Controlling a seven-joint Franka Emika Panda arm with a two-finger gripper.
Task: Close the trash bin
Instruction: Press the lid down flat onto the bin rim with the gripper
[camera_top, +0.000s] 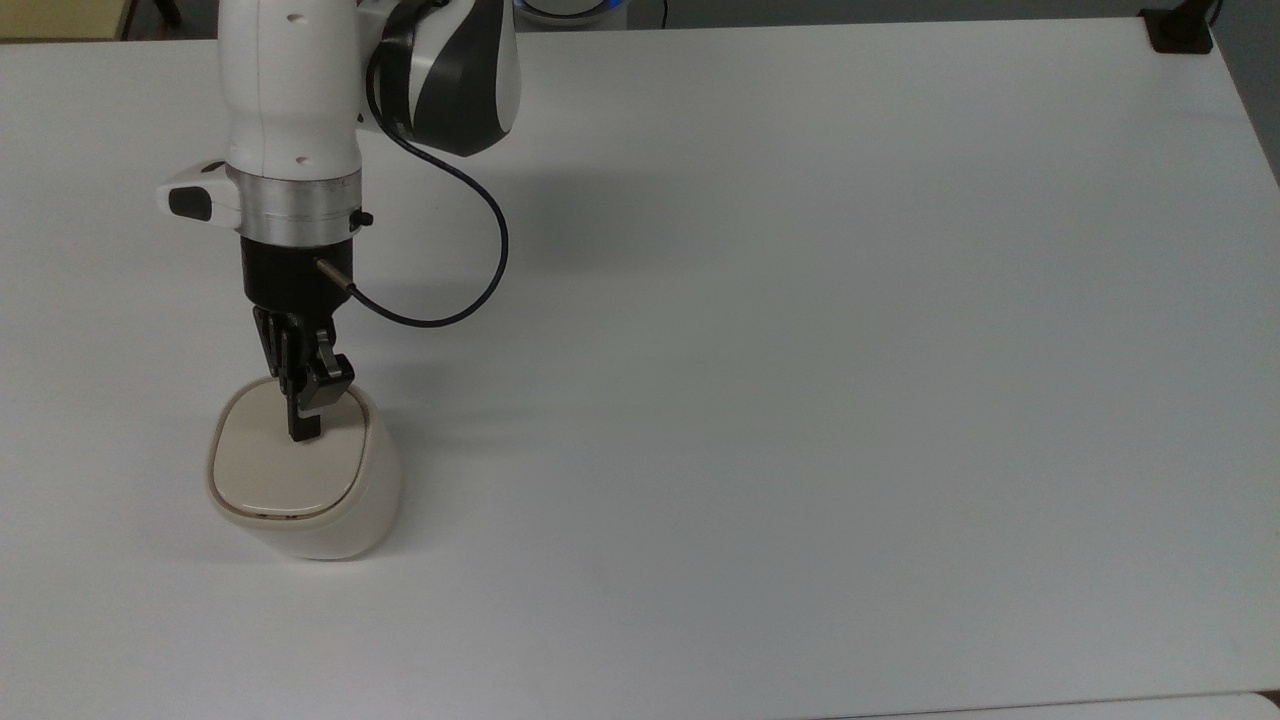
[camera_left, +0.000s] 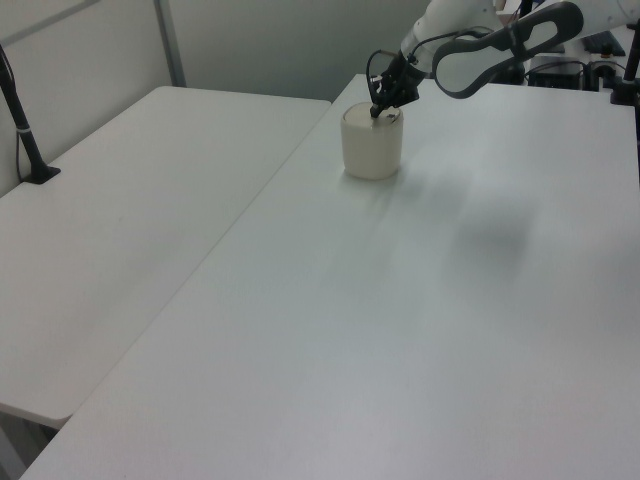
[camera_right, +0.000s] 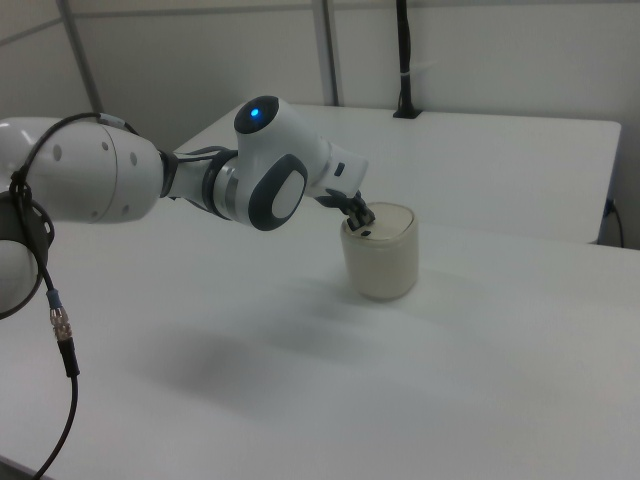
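Trash bin (camera_top: 305, 510) lid (camera_top: 285, 465) lies flat, with the narrow-set gripper (camera_top: 303, 432) pressing its top.

We seem to be in a lab: bare white tables (camera_left: 150, 200), grey partition walls (camera_right: 480, 50), clamped black poles (camera_left: 20, 120).

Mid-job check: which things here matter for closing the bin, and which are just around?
Part of the job:
- trash bin, lid lying flat on top
- gripper, tips on the lid

Just around:
- white table
- neighbouring table
- black post at its far edge
- black cable on the arm
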